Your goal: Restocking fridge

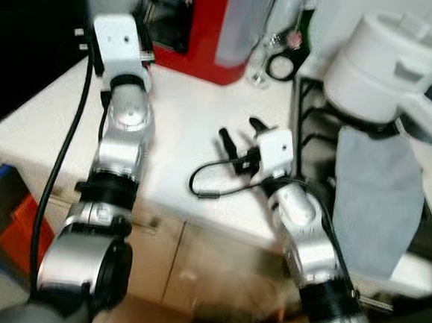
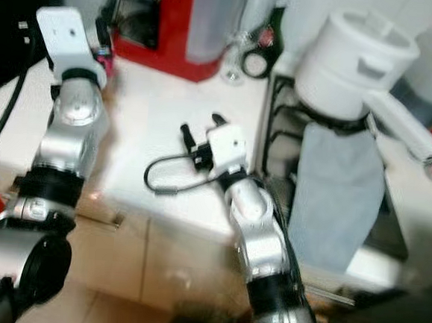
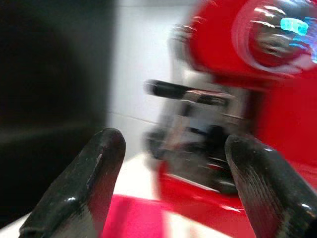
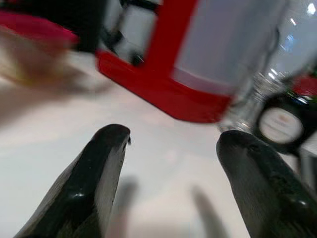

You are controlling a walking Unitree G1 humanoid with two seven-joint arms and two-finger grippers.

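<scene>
Fridge stock cannot be made out; one red coffee machine [image 1: 193, 25] stands at the back of the white counter [image 1: 181, 129]. Two grippers hover empty with fingers spread: left gripper [image 3: 173, 188] facing the machine, right gripper [image 1: 241, 131] over the counter. Beside them one white lidded pot [image 1: 384, 66] sits above one grey cloth [image 1: 378, 197].

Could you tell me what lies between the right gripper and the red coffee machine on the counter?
Nothing: in the right wrist view, the open right gripper faces the red coffee machine across bare white countertop, marked only by the gripper's shadows.

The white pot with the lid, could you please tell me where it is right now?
In the left eye view, the white pot sits on the stove at upper right, above a grey cloth, right of the white counter.
</scene>
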